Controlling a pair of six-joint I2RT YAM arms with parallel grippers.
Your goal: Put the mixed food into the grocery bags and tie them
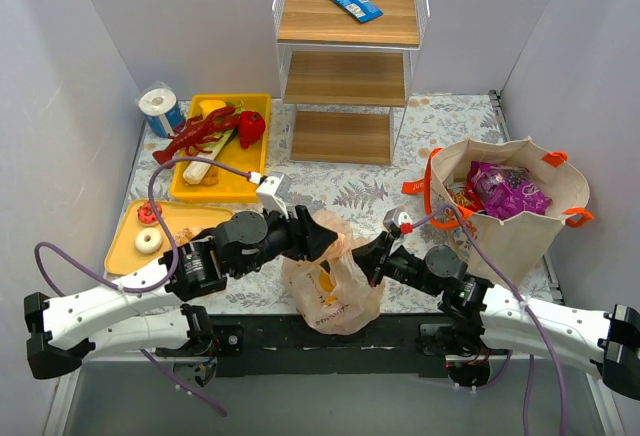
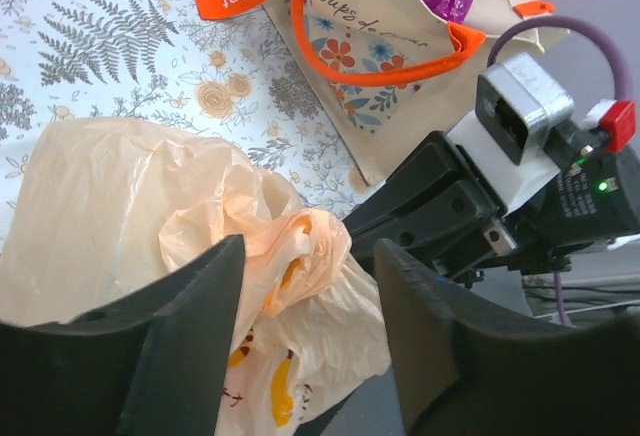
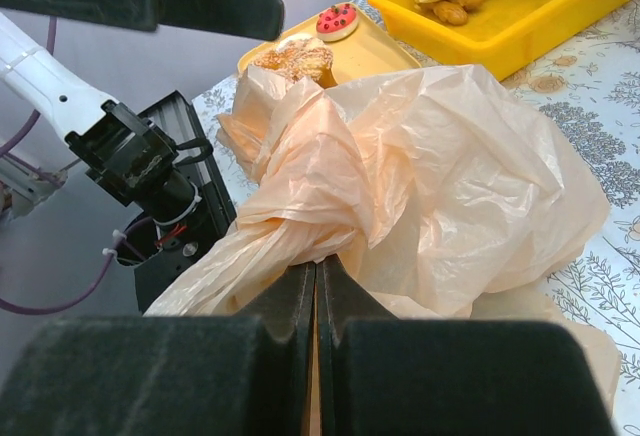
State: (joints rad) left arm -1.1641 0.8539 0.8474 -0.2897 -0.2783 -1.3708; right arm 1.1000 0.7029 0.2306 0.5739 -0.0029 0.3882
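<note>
Peach plastic bag (image 1: pixel 331 291) is sat at near worktop (image 1: pixel 345 194) edge. Its twisted handle is pinched in the closed right pincer (image 3: pixel 315 284). Left pincer (image 2: pixel 310 252) is spread wide by the knot, nothing gripped. Purple snack packet (image 1: pixel 509 192) is seen inside beige tote (image 1: pixel 520 238).

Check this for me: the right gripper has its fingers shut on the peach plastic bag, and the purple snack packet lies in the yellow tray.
One thing is wrong: the purple snack packet lies inside the beige tote, as the top external view shows. The rest holds: the right gripper has its fingers shut on the peach plastic bag.
</note>
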